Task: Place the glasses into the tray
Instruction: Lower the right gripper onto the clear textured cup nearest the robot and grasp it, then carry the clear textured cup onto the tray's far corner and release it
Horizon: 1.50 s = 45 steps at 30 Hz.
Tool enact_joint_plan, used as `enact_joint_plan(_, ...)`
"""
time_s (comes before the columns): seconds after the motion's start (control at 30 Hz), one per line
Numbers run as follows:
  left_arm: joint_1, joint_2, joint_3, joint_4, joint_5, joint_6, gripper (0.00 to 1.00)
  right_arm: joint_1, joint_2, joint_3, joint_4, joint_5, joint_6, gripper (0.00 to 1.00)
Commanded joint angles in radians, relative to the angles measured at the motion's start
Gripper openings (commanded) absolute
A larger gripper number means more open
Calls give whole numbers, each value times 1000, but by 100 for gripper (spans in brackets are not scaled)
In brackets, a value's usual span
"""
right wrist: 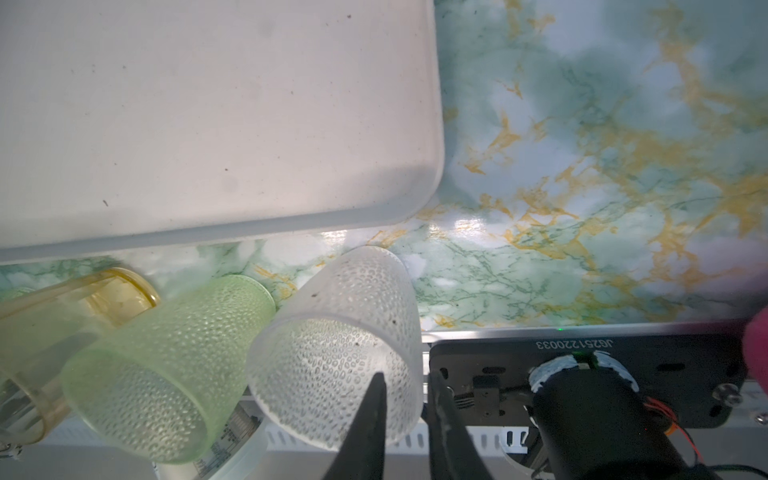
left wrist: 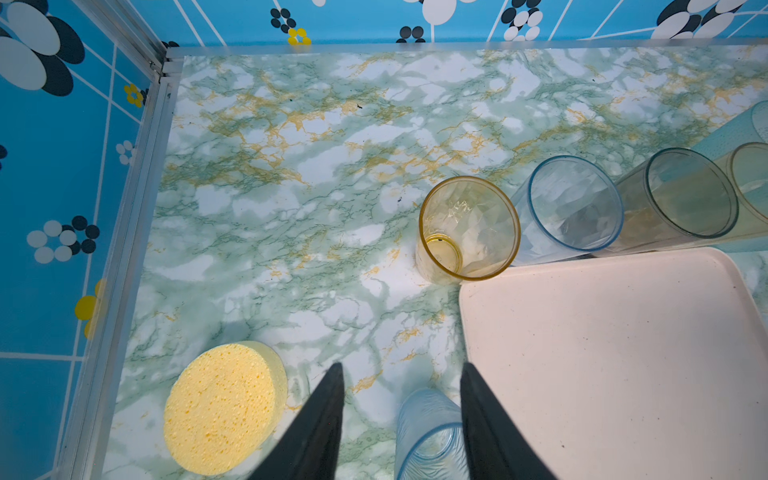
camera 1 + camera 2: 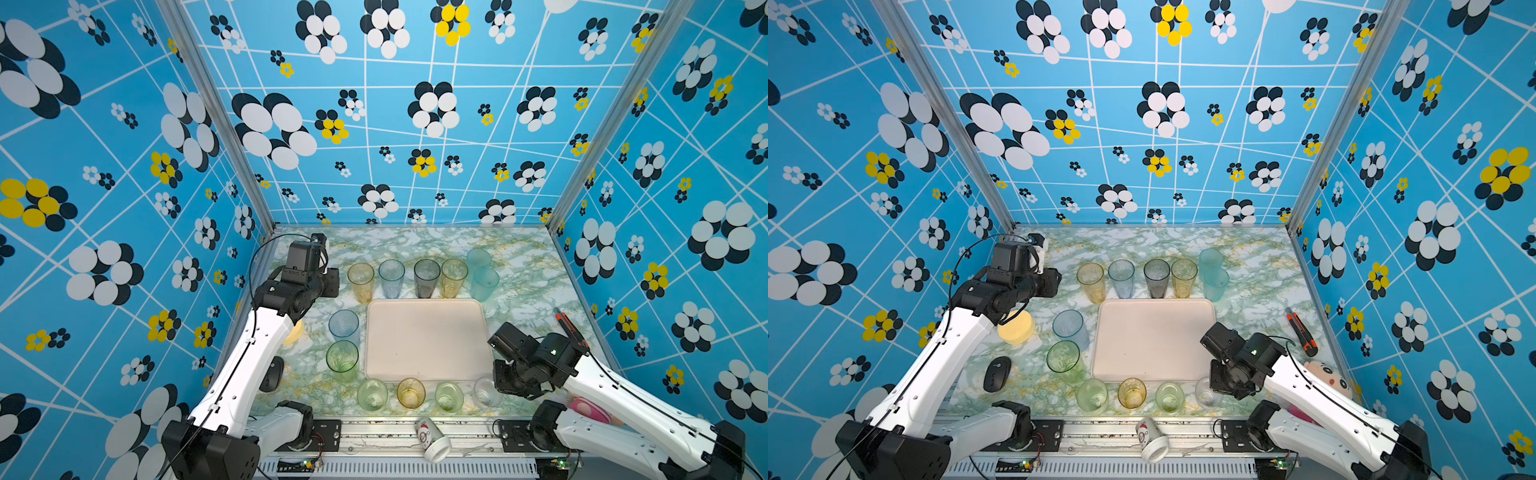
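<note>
Well, seen only from the right wrist: right end effector [image 1: 407, 374] straddling the rim of the clear glass [image 1: 332, 332], can't tell if clamped. Left end effector [image 2: 402, 365] spread wide by the blue glass [image 2: 428, 432]. Farther back, tray [image 3: 428, 340] on the worktop [image 3: 519, 291], tall glasses [image 3: 391, 277] behind; sponge [image 3: 296, 332] mostly hidden by left arm [image 3: 249, 353].

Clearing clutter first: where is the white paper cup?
In both top views the white paper cup lies on its side on the metal rail at the table's near edge, just in front of the short amber glass.
</note>
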Motion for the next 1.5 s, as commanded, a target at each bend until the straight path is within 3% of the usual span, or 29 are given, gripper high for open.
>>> enact_joint_plan(0.0, -4, 13, 2, 5, 16, 12, 47, 7, -2, -23, 9, -12, 23, 21)
enact_joint_plan(0.67, 9, 13, -15, 12, 17, 24, 47, 9, 56, -34, 27, 1, 13, 14)
enact_joint_plan(0.97, 22, 13, -21, 14, 21, 35, 47, 11, 78, 2, 9, 47, -10, 0)
enact_joint_plan(1.23, 40, 21, -9, 18, 9, 39, 48, 21, 181, 312, -75, 206, -131, 0)
enact_joint_plan(1.47, 49, 29, -13, 29, 31, 25, 49, 22, 493, 566, 124, 139, -314, 0)
